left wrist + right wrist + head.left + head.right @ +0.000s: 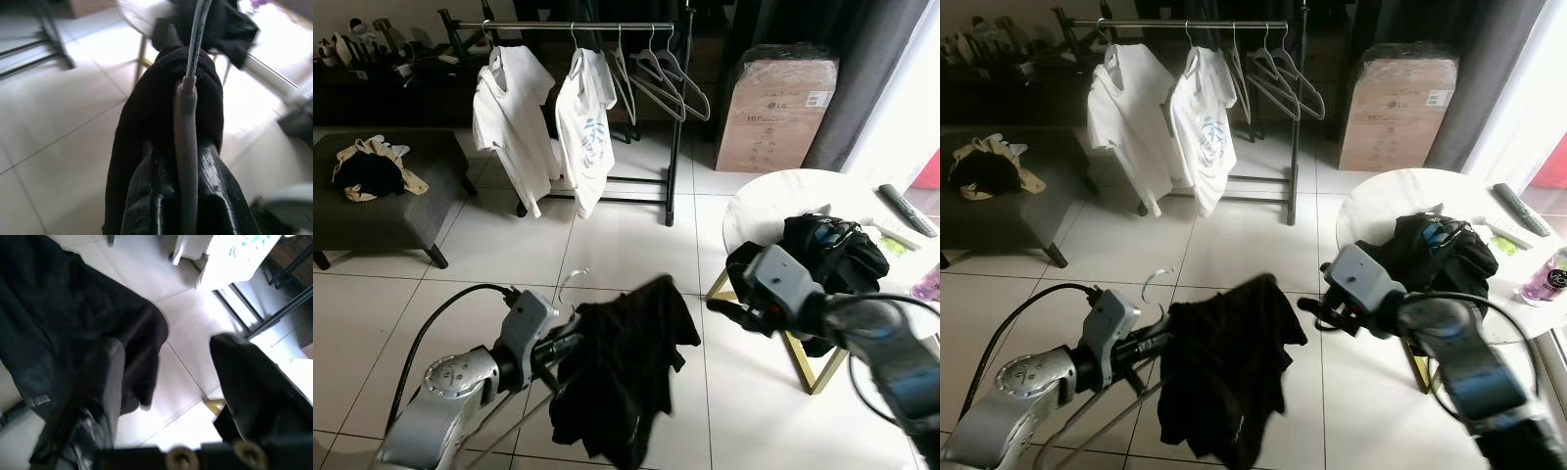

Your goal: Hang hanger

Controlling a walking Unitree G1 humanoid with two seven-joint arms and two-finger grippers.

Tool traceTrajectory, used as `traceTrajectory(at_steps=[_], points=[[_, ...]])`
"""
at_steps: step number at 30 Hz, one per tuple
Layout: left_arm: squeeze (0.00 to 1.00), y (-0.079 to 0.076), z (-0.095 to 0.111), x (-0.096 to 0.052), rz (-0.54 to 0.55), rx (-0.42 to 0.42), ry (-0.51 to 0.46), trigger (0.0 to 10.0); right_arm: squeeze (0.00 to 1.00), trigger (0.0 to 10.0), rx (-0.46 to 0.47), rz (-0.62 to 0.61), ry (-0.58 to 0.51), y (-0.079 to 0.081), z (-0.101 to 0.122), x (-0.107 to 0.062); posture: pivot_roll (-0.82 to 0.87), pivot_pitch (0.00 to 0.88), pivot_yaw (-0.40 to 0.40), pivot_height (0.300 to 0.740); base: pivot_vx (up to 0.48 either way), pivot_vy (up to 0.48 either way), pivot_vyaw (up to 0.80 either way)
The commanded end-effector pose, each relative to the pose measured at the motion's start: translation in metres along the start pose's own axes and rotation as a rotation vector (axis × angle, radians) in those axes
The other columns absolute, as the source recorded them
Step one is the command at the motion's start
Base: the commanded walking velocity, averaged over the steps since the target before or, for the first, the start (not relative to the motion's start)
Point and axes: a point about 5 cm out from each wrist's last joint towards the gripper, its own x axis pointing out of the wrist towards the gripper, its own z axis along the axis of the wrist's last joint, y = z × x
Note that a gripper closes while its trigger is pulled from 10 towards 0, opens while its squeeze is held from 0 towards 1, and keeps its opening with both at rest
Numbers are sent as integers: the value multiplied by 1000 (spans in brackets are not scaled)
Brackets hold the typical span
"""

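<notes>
From my remote station I see open white tile floor (607, 245) between the robot and the clothes rack (578, 26) against the far wall, bounded on the left by a dark ottoman (391, 201) and on the right by a round white table (783, 196) with gold legs; a cardboard box (775, 113) stands beyond the table. The left gripper (188, 196) is clamped on the grey neck of a hanger (187, 127), which carries a black shirt (626, 367) low over the tile in front of the robot. The hanger's pale hook (570, 279) points up and away toward the rack, and its long axis runs roughly from the left gripper toward the right arm, with the shirt draping down from it. The left wrist view makes the grip plain: two black fingers (151, 196) pressed together on the neck, a thin wire rising past the cloth. The right wrist view shows the right gripper (166, 377) with its fingers apart, beside the shirt's edge and holding nothing. The rack holds two white T-shirts (514, 117) and several bare hangers (661, 78) toward its right end. A heap of dark clothes (827, 255) lies on the table, and a remote (906, 209) lies near its far edge.
</notes>
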Motion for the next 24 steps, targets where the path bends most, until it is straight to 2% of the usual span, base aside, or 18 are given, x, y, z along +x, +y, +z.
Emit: traceTrajectory(at_steps=[1, 2, 3, 4, 7, 10, 14, 19, 24], points=[[0, -7, 9, -3, -86, 50, -56, 10000, 0, 10000, -37, 109, -9, 10, 2, -2, -32, 175, 13, 740, 0, 0, 0], [0, -8, 8, -3, -107, 53, -55, 10000, 0, 10000, -49, 144, -10, 13, 2, -4, -34, 174, 14, 740, 0, 0, 0], [0, -12, 6, -6, -159, 69, -39, 10000, 0, 10000, -60, 259, -10, 23, 2, -9, -38, 170, 15, 740, 0, 0, 0], [0, -12, 6, -6, -159, 69, -39, 10000, 0, 10000, -60, 259, -10, 23, 2, -9, -38, 170, 15, 740, 0, 0, 0], [0, -19, 2, -5, -222, 109, -32, 10000, 0, 10000, -73, 371, -16, 36, 1, -10, -40, 163, 17, 740, 0, 0, 0], [0, -24, -1, -3, -263, 138, -24, 10000, 0, 10000, -81, 424, -6, 42, -2, -8, -42, 157, 19, 740, 0, 0, 0], [0, -28, -4, -3, -320, 184, -8, 10000, 0, 10000, -103, 422, 12, 41, -3, -3, -47, 148, 21, 740, 0, 0, 0], [0, -27, -16, -9, -423, 242, 87, 10000, 0, 10000, -140, 477, 20, 43, 1, -4, -57, 137, 25, 740, 0, 0, 0], [0, -25, -18, -6, -441, 291, 108, 10000, 0, 10000, -177, 524, 72, 48, -6, -8, -65, 130, 29, 740, 0, 0, 0]])
